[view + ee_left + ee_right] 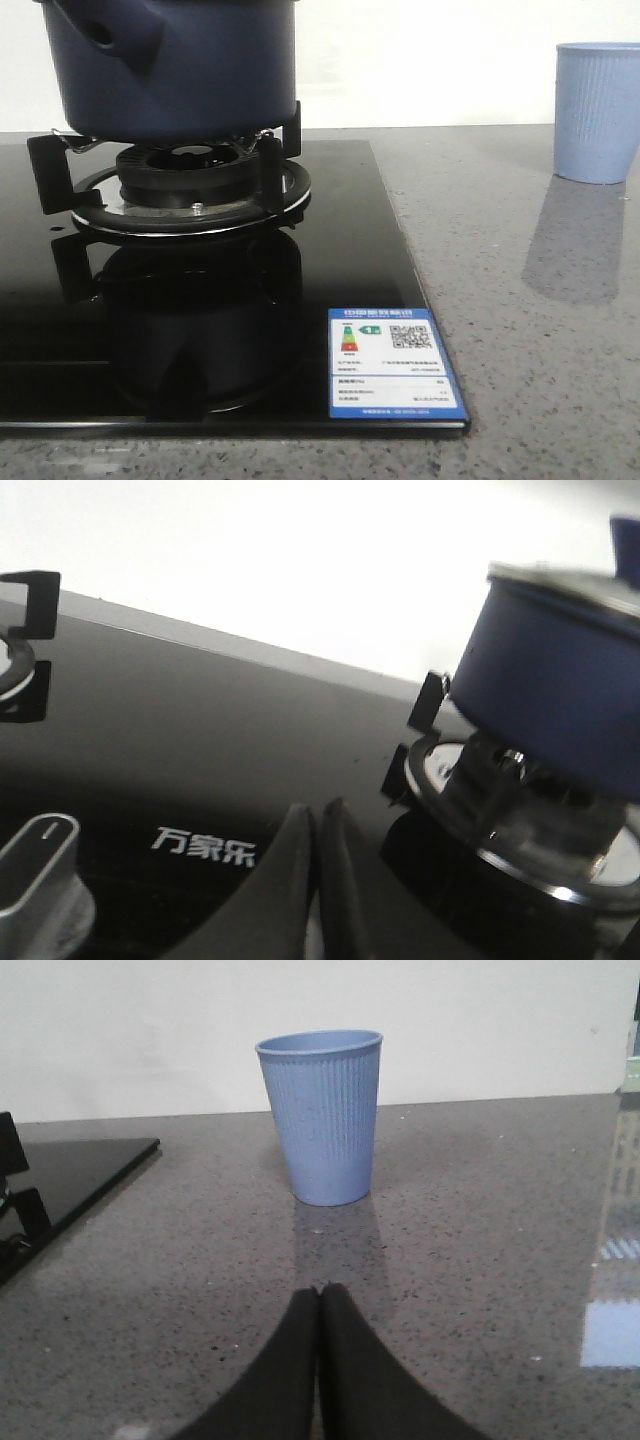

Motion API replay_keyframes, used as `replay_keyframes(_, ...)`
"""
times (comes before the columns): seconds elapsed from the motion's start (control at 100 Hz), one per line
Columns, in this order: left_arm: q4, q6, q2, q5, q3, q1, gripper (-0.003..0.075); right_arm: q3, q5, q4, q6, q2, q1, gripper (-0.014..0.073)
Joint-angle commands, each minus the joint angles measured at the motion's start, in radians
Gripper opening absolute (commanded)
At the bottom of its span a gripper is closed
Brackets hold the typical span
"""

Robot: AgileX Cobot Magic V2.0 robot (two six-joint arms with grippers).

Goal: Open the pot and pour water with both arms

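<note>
1. The pot (170, 65) is the biggest thing here. It sits on the burner (190, 180) of the black glass stove (200, 330), at about 11 o'clock in the front view. It is dark blue, matte and much wider than the cup. I judge it heavy, more so if it holds water, and stiff. The rounded wall gives a poor hold; the side lug with a hole (100, 35) looks the safer place to take it.

2. The lid is barely seen. In the left wrist view a pale rim (560, 580) runs along the top of the pot, with a blue part above it at the frame edge. Whether that is the knob I cannot tell. A lid would be light but could slip on metal.

3. The cup (598, 110) stands upright on the grey desk (520, 400) at about 2 o'clock, well apart from the stove. It is light blue and ribbed, likely light and easy to tip; the ribs should help the grip at mid-height.

4. The left hand (318, 880) hangs over the stove glass, its fingers pressed together on nothing, with the pot near but apart.

5. The right hand (320, 1360) is clenched and empty above the desk, the cup straight ahead of it.
</note>
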Motion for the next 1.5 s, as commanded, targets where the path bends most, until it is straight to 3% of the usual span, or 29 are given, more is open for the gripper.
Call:
replay_keyframes(0.0,-0.106,-0.007,-0.027,-0.105,0.032,0.004,-0.0019,0.027,-0.103,0.116,0.000,-0.018,-0.004,-0.0055)
replay_keyframes(0.16,-0.260,-0.007,-0.027,-0.144,0.027,0.004,-0.0019,0.026,-0.126,0.351,0.000,-0.018,-0.004,-0.0055)
replay_keyframes(0.42,-0.290,0.005,-0.026,-0.137,-0.056,0.004,-0.0019,-0.043,-0.055,0.370,0.000,-0.018,-0.004,-0.0055)
replay_keyframes(0.68,-0.119,0.039,0.097,0.023,-0.268,0.004,-0.0019,-0.222,0.107,0.243,-0.065,0.128,-0.004,-0.0053)
replay_keyframes(0.89,-0.112,0.177,0.326,0.137,-0.473,0.004,-0.0019,-0.416,0.241,0.098,-0.065,0.384,-0.004,-0.0053)
replay_keyframes(1.14,-0.117,0.240,0.522,0.170,-0.633,-0.060,-0.0017,-0.558,0.255,0.084,-0.112,0.545,-0.004,-0.0057)
replay_keyframes(1.23,-0.119,0.267,0.570,0.163,-0.672,-0.115,0.0022,-0.567,0.248,0.084,-0.123,0.550,-0.004,-0.0052)
replay_keyframes(1.35,-0.119,0.267,0.636,0.112,-0.700,-0.203,0.0158,-0.567,0.262,0.084,-0.123,0.550,-0.004,0.0043)
replay_keyframes(1.49,-0.119,0.267,0.715,0.013,-0.711,-0.309,0.0374,-0.567,0.273,0.084,-0.123,0.550,-0.004,0.0363)
